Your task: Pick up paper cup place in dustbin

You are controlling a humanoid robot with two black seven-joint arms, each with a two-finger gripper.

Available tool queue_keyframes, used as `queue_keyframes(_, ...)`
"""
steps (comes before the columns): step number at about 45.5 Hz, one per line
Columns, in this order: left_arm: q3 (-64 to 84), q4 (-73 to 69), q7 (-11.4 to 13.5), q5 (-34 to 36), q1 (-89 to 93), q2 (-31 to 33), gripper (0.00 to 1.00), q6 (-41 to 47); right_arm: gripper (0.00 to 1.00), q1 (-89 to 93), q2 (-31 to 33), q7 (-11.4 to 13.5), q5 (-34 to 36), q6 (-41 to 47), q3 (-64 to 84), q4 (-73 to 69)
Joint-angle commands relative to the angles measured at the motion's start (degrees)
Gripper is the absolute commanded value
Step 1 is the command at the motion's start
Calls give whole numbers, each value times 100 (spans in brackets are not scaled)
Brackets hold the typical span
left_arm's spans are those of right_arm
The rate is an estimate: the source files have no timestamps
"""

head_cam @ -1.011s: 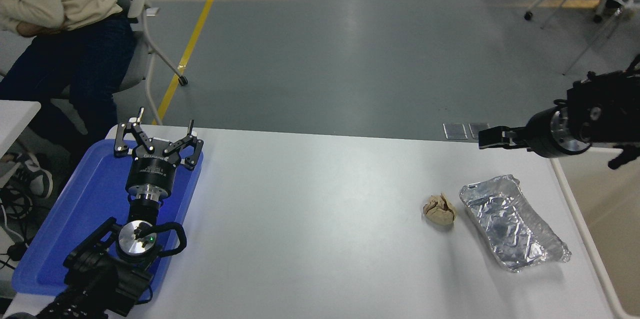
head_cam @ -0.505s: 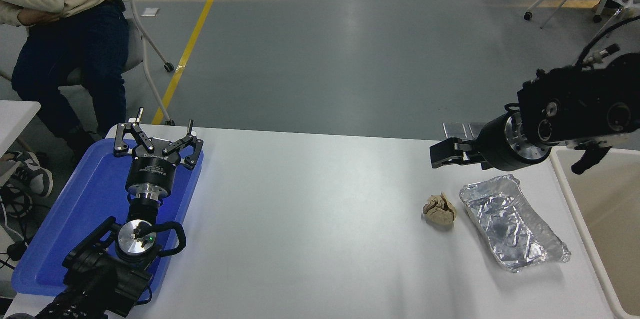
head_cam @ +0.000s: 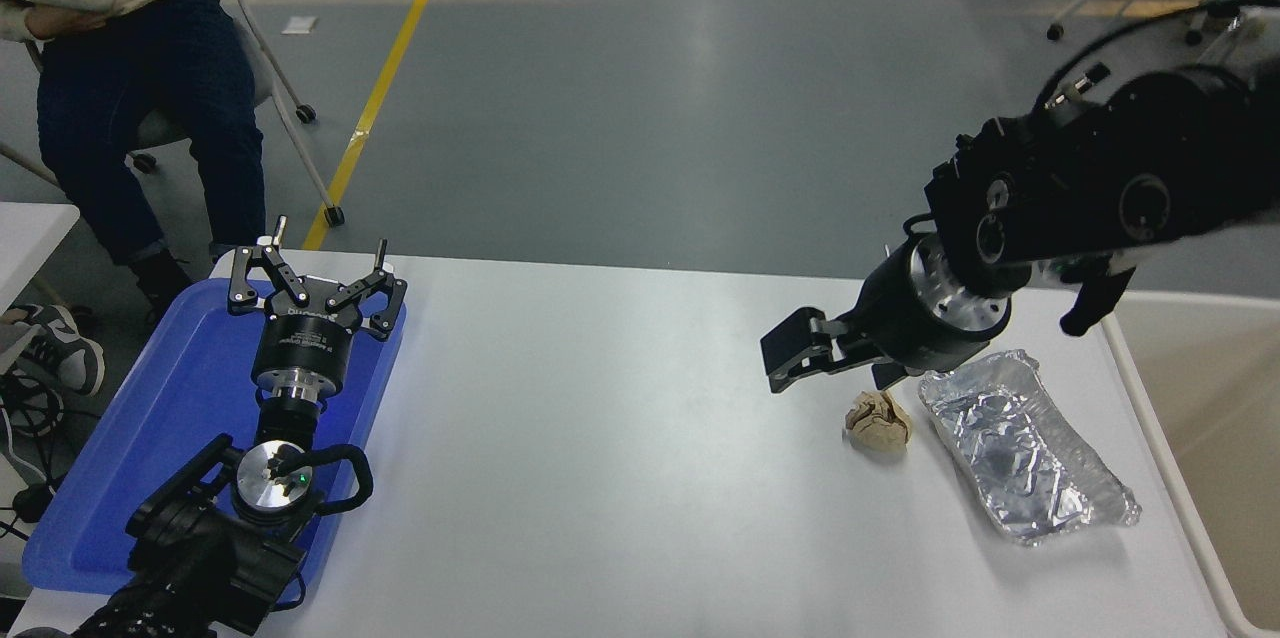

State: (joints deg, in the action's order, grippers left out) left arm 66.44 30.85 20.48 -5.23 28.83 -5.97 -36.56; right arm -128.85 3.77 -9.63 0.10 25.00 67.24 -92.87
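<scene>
Head view: beige dustbin [head_cam: 1215, 438], thick pale rim, smooth tan walls.

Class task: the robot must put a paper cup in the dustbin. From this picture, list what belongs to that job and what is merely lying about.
Part of the job:
- dustbin, at the table's right edge
- right gripper, above the table near the paper ball
- paper cup: not in view

Lying about:
- crumpled tan paper ball
- silver foil tray
- blue tray, under the parked left gripper, jaws open
</scene>
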Motion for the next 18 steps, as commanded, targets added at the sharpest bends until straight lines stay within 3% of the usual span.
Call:
queue_keyframes(1,0,0,0,-4,0,0,100,-1,100,-290,-219,-39,104,568,-79,23)
queue_keyframes(18,0,0,0,5,0,0,100,-1,100,-474,-192,-48,104,752,0,32)
